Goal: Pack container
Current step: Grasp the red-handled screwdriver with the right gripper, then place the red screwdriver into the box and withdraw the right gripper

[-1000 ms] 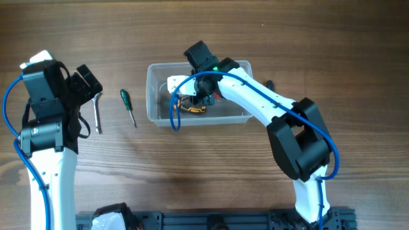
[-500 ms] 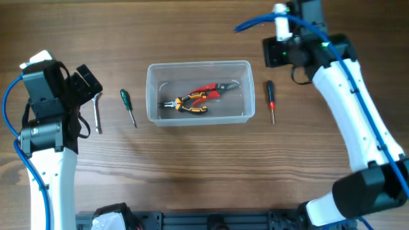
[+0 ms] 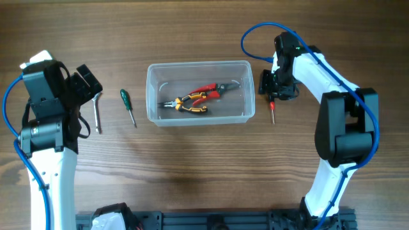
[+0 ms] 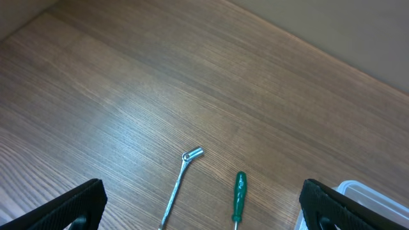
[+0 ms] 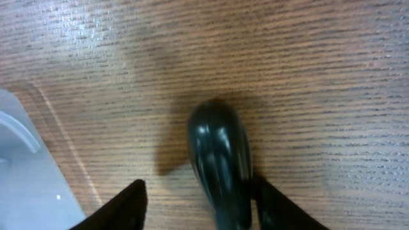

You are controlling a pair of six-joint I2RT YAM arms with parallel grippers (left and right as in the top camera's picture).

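The clear container (image 3: 199,119) sits on the tabletop (image 3: 204,172), holding two pliers (image 3: 192,102). Just right of it, the right gripper (image 3: 273,93) straddles a screwdriver (image 5: 217,153) by its black handle, jaws apart. Well left of it, the left gripper (image 3: 88,82) hangs spread wide.

Overhead camera faced straight down; left wrist, raised and oblique, shared the green screwdriver (image 4: 239,188); right wrist sat very close.
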